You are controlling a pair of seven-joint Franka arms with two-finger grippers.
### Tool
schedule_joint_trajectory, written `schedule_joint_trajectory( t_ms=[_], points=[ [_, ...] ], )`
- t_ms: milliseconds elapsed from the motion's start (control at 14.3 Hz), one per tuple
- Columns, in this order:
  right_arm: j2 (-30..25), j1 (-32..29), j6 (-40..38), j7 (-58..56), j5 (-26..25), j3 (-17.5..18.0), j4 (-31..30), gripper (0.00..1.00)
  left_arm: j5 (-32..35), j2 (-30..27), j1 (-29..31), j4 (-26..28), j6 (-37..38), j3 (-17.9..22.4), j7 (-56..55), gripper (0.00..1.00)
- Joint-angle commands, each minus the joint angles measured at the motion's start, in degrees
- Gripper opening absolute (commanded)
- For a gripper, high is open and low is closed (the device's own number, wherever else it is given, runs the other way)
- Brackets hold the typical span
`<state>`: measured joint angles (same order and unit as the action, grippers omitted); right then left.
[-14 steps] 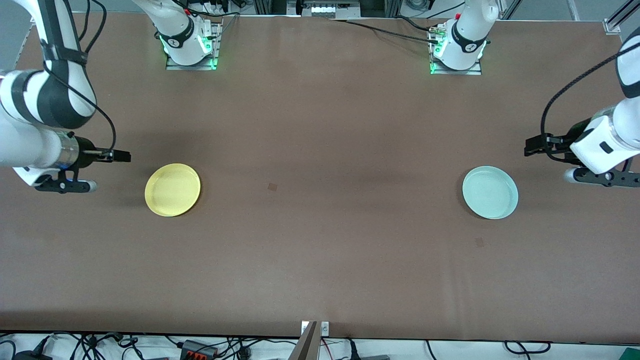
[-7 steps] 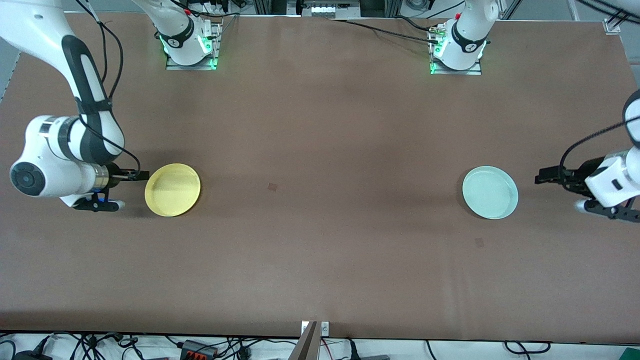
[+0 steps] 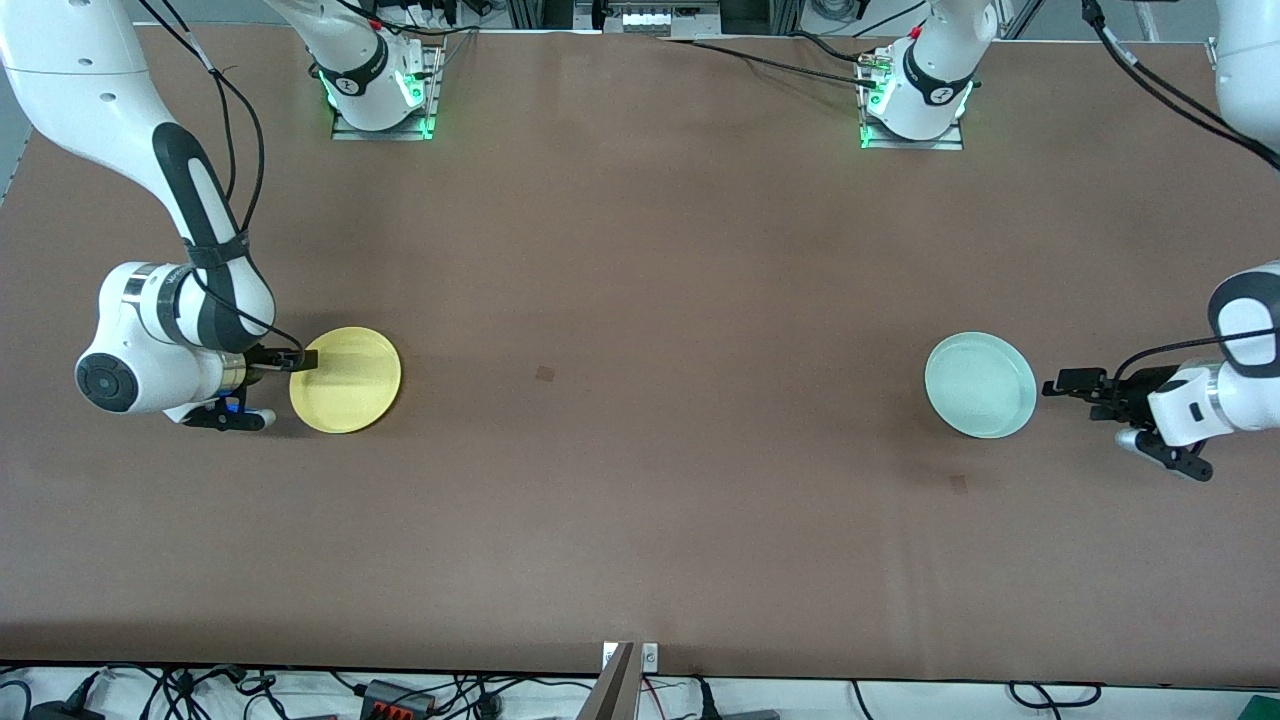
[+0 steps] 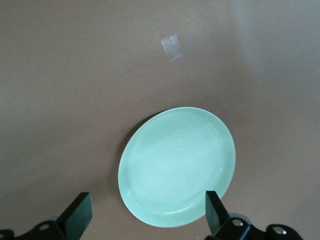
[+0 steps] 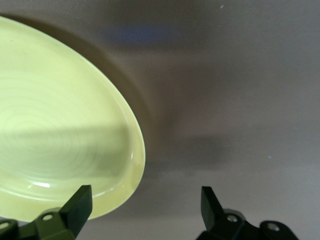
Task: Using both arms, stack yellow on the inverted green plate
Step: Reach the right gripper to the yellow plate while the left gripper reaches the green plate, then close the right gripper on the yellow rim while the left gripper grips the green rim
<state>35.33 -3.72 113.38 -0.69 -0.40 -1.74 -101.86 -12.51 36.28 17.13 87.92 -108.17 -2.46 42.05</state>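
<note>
The yellow plate (image 3: 346, 380) lies right side up on the table toward the right arm's end. My right gripper (image 3: 300, 360) is open, low at the plate's rim, one finger over its edge; the right wrist view shows the yellow plate (image 5: 55, 140) beside my open right gripper (image 5: 142, 207). The mint-green plate (image 3: 980, 385) lies right side up toward the left arm's end. My left gripper (image 3: 1072, 384) is open, raised beside its rim, a short gap apart. The left wrist view shows the green plate (image 4: 177, 165) ahead of my open left gripper (image 4: 147, 215).
The brown table (image 3: 640, 300) has two small tape patches: one near the middle (image 3: 545, 374), one nearer the front camera than the green plate (image 3: 958, 485). The arm bases (image 3: 380, 85) stand along the table edge farthest from the front camera.
Both arms have come down and in toward their plates. The right gripper reached the yellow plate's rim; the left gripper closed most of its gap to the green plate. The plates have not moved.
</note>
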Motion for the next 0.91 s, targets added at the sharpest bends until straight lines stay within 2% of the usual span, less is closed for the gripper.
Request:
schedule_joint_trajectory(
  t_ms=[0,140,280,421,631,771,841],
  points=[
    [1.49,-0.5,-0.44,-0.01,2.25,0.42,3.15,0.72,-1.29,2.12,0.36,-0.21,-0.64,-0.61,4.96,1.0],
    [2.98,-0.5,-0.7,-0.8,2.16,0.42,5.0,0.66,-1.2,3.53,0.79,1.72,-2.82,-0.61,6.8,1.0],
    [3.07,-0.5,-0.53,-0.8,2.07,0.42,5.09,0.53,-1.2,3.53,0.89,4.36,-9.22,-0.61,11.62,1.0],
    [3.34,-0.5,-0.53,-0.8,1.98,0.42,5.09,0.41,-1.29,3.8,0.97,5.5,-10.31,-0.7,12.88,0.79],
    [3.34,-0.5,-0.53,-0.8,1.98,0.42,5.09,0.35,-1.38,4.94,1.33,5.51,-11.09,-0.79,16.03,0.65],
    [3.51,-0.5,-0.35,-0.8,1.98,0.42,5.09,0.33,-1.38,5.55,1.33,5.51,-11.19,-0.7,16.83,0.37],
    [3.77,-0.5,-0.35,-0.8,1.98,0.42,5.09,0.32,-1.38,5.9,1.33,5.51,-11.19,-0.7,16.92,0.29]
  ],
)
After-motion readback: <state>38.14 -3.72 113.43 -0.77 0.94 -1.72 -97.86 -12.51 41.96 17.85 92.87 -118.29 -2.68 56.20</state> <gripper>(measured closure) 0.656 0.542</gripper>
